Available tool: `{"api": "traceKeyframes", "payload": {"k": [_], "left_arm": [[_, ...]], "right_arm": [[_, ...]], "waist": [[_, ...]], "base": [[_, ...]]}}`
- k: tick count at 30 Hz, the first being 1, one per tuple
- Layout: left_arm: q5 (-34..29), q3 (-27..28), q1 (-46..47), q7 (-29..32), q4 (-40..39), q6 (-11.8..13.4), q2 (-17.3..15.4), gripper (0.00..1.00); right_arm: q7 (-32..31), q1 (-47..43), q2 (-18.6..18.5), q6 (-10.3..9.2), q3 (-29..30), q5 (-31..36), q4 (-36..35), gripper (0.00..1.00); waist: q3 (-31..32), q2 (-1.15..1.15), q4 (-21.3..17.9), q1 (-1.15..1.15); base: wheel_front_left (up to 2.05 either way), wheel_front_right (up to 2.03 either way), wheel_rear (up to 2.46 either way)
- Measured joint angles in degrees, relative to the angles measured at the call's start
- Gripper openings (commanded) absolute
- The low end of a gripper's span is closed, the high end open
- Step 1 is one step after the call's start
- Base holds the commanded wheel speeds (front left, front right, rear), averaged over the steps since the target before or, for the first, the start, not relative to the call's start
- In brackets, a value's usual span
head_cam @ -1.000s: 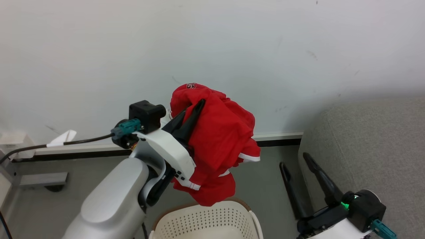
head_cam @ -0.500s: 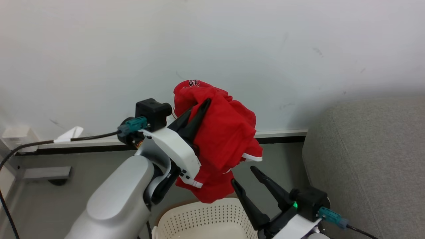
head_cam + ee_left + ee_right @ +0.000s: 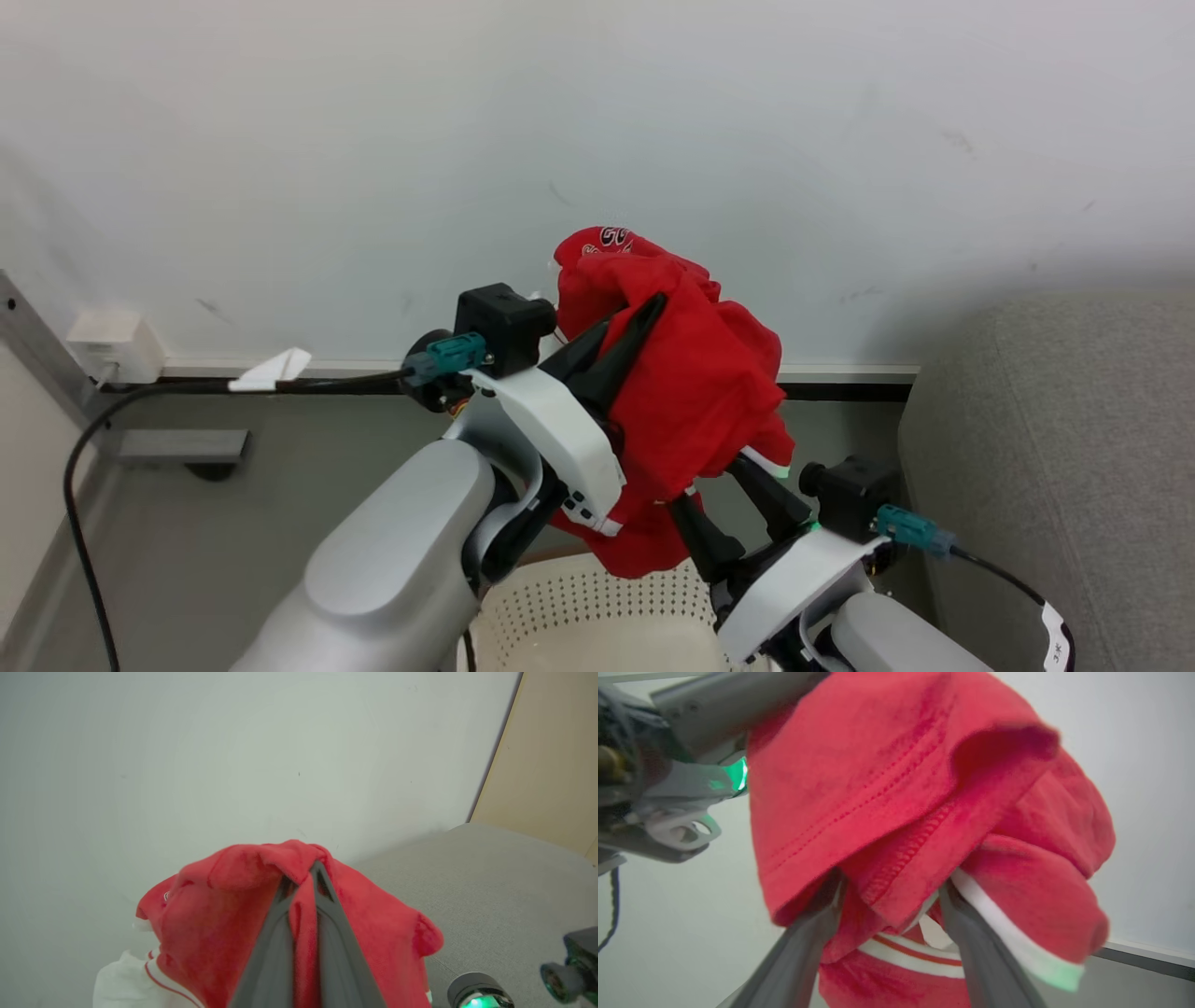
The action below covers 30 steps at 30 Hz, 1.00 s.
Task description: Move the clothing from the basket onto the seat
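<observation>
Fingers [image 3: 275, 947] of L gripper [image 3: 302, 877] pinch the red clothing [image 3: 695, 401] tight above the basket [image 3: 597, 616]. R gripper [image 3: 889, 891] fingers are spread wide under it.

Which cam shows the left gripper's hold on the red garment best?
Left wrist view: left gripper fingers shut on a fold of the clothing. Head view shows it side-on, partly draped. Right wrist view: cloth hides it.

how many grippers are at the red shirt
2: the left gripper pinches the top fold of the clothing; the right gripper, fingers open, straddles its hanging lower edge.
</observation>
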<state>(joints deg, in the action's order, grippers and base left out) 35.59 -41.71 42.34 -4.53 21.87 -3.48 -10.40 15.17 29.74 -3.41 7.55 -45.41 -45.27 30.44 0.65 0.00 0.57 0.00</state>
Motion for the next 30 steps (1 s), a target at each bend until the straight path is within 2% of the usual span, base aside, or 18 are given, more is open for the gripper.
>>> {"api": "traceKeyframes", "payload": {"k": [7, 14, 15, 16, 17, 18, 30], "left_arm": [[0.0, -2.15, 0.37, -0.02, 1.6, -0.87, 2.29, 0.0], [0.34, -3.36, 0.64, -0.16, 3.46, -1.54, 3.42, 0.0], [0.36, -3.5, 0.64, -0.18, 3.7, -1.55, 3.56, 0.0], [0.47, -3.64, 0.64, -0.19, 3.92, -1.62, 3.67, 0.0], [0.58, -3.75, 0.64, -0.3, 4.12, -1.68, 3.76, 0.0], [0.81, -3.83, 0.64, -0.47, 4.32, -1.79, 3.81, 0.0], [1.75, -2.81, 0.68, -1.7, 7.88, -1.52, 2.47, 0.0]], "right_arm": [[-0.02, 4.23, 0.37, 0.0, 0.38, -1.2, 6.39, 1.0], [-0.02, 6.95, 0.49, 0.0, 1.2, -1.74, 8.28, 1.0], [-0.02, 7.09, 0.49, 0.0, 1.21, -1.74, 8.51, 0.96], [-0.02, 7.26, 0.48, 0.0, 1.24, -1.75, 8.67, 0.42], [-0.02, 7.51, 0.48, 0.0, 1.25, -1.69, 8.8, 0.07], [-0.02, 7.73, 0.49, 0.0, 1.29, -1.67, 8.83, 0.0], [-0.03, 5.28, 0.52, 0.0, 4.77, 3.21, 4.7, 0.0]], "waist": [[-0.3, 0.0, 3.07, 0.0], [-0.16, 0.0, 4.61, 0.0], [-0.12, 0.0, 4.76, 0.0], [-0.08, 0.0, 4.9, 0.0], [-0.03, 0.0, 5.04, 0.0], [0.01, 0.0, 5.18, 0.0], [0.79, 0.0, 4.25, 0.0]], "base": [[0.0, 0.0, 0.0], [0.0, 0.0, 0.0], [0.0, 0.0, 0.0], [0.0, 0.0, 0.0], [0.0, 0.0, 0.0], [0.0, 0.0, 0.0], [0.0, 0.0, 0.0]]}}
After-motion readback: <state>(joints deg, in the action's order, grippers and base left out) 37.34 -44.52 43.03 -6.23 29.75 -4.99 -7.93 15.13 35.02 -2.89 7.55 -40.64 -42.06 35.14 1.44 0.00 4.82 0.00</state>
